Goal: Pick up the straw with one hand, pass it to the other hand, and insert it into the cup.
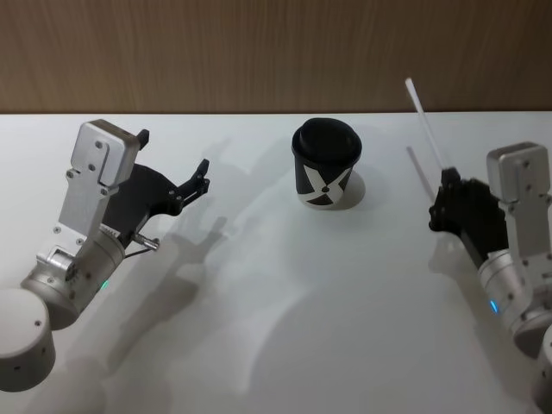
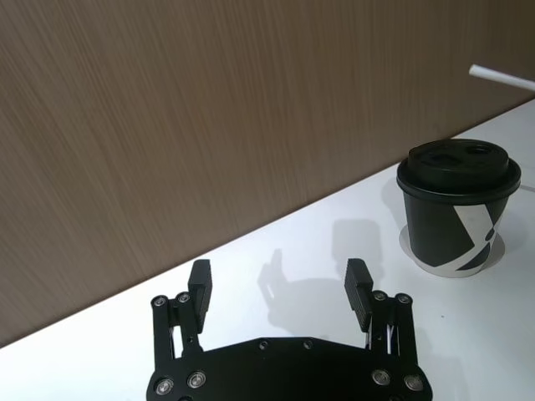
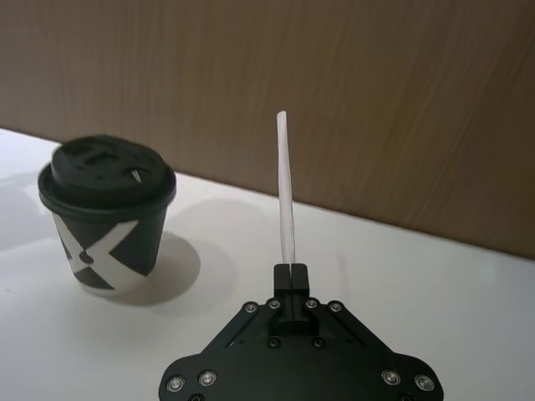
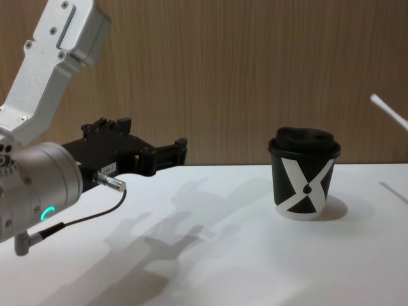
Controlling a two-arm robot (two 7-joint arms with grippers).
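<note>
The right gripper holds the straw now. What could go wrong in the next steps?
The right gripper pinches the straw with a long part free above it, which may tilt or slip during handover to the open left gripper.
The lid of the cup has a small opening; a tilted straw could miss it.

The cup (image 1: 324,185) looks like matt black paper under a matt black plastic lid (image 1: 326,142). Behind the cup stands a wood-grain wall (image 1: 259,52), under it a smooth white table (image 1: 285,328) with faint sheen. The straw (image 1: 425,123) right of the cup is smooth white; the wrist (image 4: 38,185) left of it is satin silver metal
</note>
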